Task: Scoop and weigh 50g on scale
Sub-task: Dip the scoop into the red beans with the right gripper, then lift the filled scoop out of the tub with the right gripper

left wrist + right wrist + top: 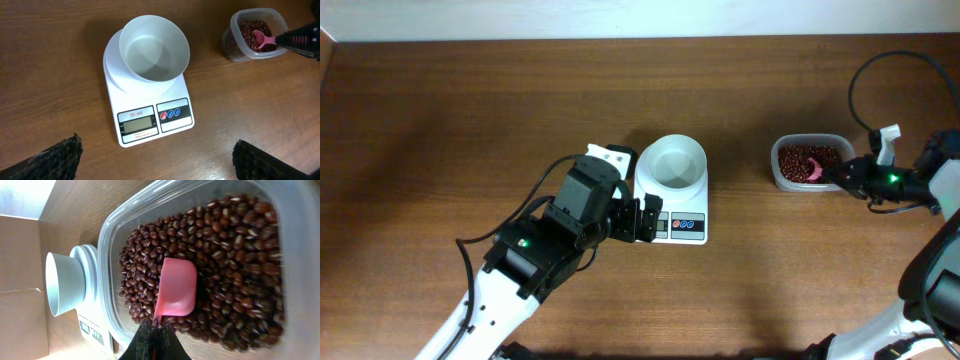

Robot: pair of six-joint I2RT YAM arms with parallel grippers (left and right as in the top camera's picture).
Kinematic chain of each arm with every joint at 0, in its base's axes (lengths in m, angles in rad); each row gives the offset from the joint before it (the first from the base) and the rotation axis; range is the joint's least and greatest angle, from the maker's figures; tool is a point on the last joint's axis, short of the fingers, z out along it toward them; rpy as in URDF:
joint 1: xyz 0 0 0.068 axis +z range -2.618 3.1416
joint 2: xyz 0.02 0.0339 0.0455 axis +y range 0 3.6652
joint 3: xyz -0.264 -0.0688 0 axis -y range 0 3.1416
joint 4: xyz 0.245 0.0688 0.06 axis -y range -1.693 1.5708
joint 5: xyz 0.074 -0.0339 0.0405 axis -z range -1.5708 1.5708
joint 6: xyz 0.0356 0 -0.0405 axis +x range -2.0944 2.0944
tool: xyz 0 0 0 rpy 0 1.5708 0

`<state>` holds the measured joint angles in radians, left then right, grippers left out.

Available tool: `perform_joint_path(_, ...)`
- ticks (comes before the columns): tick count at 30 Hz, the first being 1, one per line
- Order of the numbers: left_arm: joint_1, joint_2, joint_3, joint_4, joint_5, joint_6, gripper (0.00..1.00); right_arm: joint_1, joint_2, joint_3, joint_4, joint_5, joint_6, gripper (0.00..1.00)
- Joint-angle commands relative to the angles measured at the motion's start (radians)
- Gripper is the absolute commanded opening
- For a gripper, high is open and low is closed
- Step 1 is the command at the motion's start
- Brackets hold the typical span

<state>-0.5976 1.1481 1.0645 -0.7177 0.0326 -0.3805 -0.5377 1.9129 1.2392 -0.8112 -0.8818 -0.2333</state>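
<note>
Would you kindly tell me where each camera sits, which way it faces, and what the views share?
Overhead: above the table, looking straight down at the scale, the tub of beans, the left arm and the right arm.
Left wrist: on the left arm, facing the scale; open left fingers at the bottom corners.
Right wrist: on the right arm, looking into the tub; shut right fingers pinch the scoop.
Shared: all show scale, tub and scoop.
</note>
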Motion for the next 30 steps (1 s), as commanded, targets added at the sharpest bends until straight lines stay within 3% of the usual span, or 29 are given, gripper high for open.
perform_joint_path(1, -0.004, -0.015, 0.018, -0.001, -0.011, 0.019, 0.99, 0.048, 0.009, -0.028, 0.019, -0.023, 0.006, 0.04)
perform_joint_path(10, -0.004, -0.015, 0.018, -0.001, -0.011, 0.019, 0.99, -0.004, 0.009, -0.029, 0.002, -0.037, 0.014, 0.04)
perform_joint_path(14, -0.004, -0.015, 0.018, -0.001, -0.011, 0.019, 0.99, -0.056, 0.009, -0.029, 0.005, -0.174, -0.002, 0.04)
perform_joint_path(18, -0.004, -0.015, 0.018, -0.001, -0.011, 0.019, 0.99, -0.098, 0.008, -0.029, 0.004, -0.144, -0.017, 0.04)
perform_joint_path(30, -0.004, -0.015, 0.018, -0.001, -0.011, 0.019, 0.99, -0.126, 0.008, -0.029, 0.005, -0.293, -0.066, 0.04)
